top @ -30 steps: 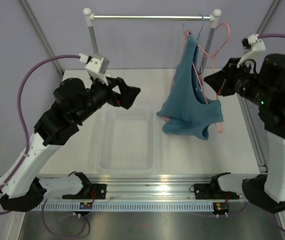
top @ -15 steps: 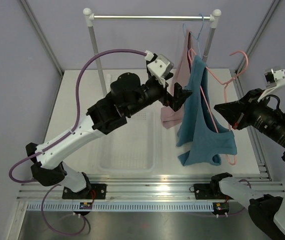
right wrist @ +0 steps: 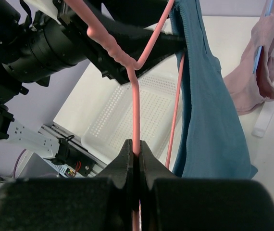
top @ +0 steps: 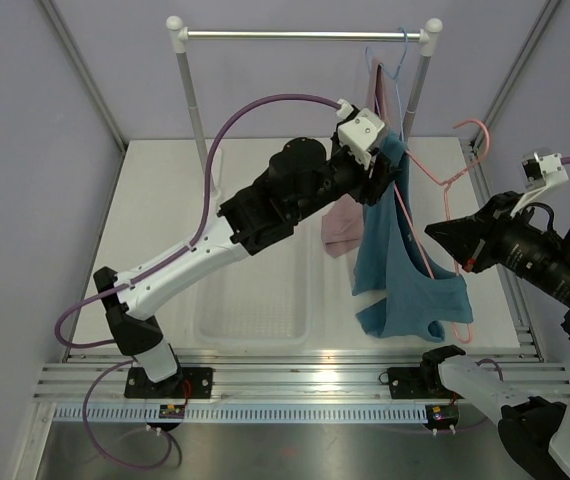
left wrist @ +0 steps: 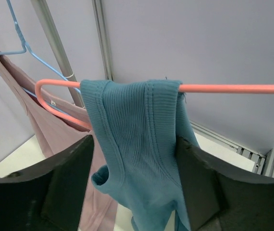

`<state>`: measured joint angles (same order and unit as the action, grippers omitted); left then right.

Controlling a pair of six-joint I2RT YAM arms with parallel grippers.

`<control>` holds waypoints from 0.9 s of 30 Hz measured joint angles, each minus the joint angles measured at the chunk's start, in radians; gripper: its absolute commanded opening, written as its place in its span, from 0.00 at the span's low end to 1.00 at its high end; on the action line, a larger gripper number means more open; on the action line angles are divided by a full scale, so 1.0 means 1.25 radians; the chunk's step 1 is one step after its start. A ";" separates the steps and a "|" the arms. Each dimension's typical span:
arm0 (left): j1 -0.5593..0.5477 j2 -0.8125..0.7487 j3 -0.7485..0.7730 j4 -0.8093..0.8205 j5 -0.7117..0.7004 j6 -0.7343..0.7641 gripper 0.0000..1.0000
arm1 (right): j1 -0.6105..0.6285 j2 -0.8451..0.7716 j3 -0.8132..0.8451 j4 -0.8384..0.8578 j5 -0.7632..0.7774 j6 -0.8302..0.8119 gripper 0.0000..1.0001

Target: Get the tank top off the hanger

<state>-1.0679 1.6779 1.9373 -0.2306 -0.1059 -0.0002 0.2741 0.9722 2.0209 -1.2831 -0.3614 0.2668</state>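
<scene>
Black fingers (left wrist: pixel 62 192) of the left end effector (left wrist: pixel 134 190) stand apart, one on each side of a strap of the tank top (left wrist: pixel 137 125). The blue-green cloth hangs flat between them and does not look squashed. It may be brushing the fingers, but I cannot tell for sure from the wrist view. The strap loops over one arm of the hanger (left wrist: pixel 233 88), close to its bent end.

From above, the left end effector (top: pixel 380 180) is up high at the top of the tank top (top: pixel 395 280). The top hangs down long in the air over the white bench (top: pixel 155 200), just right of a clear basket (top: pixel 255 300).

The right end effector (right wrist: pixel 136 154) is squeezed tight on the thin pink wire of the hanger (right wrist: pixel 135 110), a bit below the twisted neck. It holds the hanger tilted. The hook is out in the air, away from the metal rail (top: pixel 305 35).

Behind the blue-green top, a dusty-pink top (top: pixel 340 225) hangs on a light-blue hanger (left wrist: pixel 36 57). That one hooks on the rail near its right post. Pale purple walls stand all around the bench.
</scene>
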 measured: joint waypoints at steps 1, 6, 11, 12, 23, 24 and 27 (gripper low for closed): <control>0.000 0.002 0.000 0.000 -0.002 0.000 0.49 | 0.000 -0.004 -0.009 0.000 0.000 0.000 0.00; 0.000 0.012 0.014 0.000 -0.026 0.016 0.14 | 0.000 -0.010 -0.042 0.000 0.002 -0.001 0.00; -0.002 0.019 0.020 0.000 -0.114 0.022 0.00 | 0.000 -0.022 -0.070 0.002 0.013 -0.012 0.00; -0.002 0.020 0.020 0.000 -0.150 0.020 0.00 | 0.000 -0.031 -0.085 0.006 0.015 -0.019 0.00; 0.093 0.127 0.203 -0.125 -0.332 -0.147 0.00 | 0.000 -0.232 -0.250 0.052 0.004 -0.092 0.00; 0.100 0.128 0.204 -0.138 -0.323 -0.162 0.00 | 0.000 -0.257 -0.260 0.074 0.004 -0.094 0.00; 0.105 0.126 0.193 -0.153 -0.269 -0.198 0.00 | 0.000 -0.317 -0.309 0.152 0.025 -0.091 0.00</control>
<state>-0.9363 1.8359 2.1784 -0.4217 -0.4427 -0.2481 0.2745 0.5758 1.6341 -1.0935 -0.3298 0.1532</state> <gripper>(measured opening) 0.016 0.036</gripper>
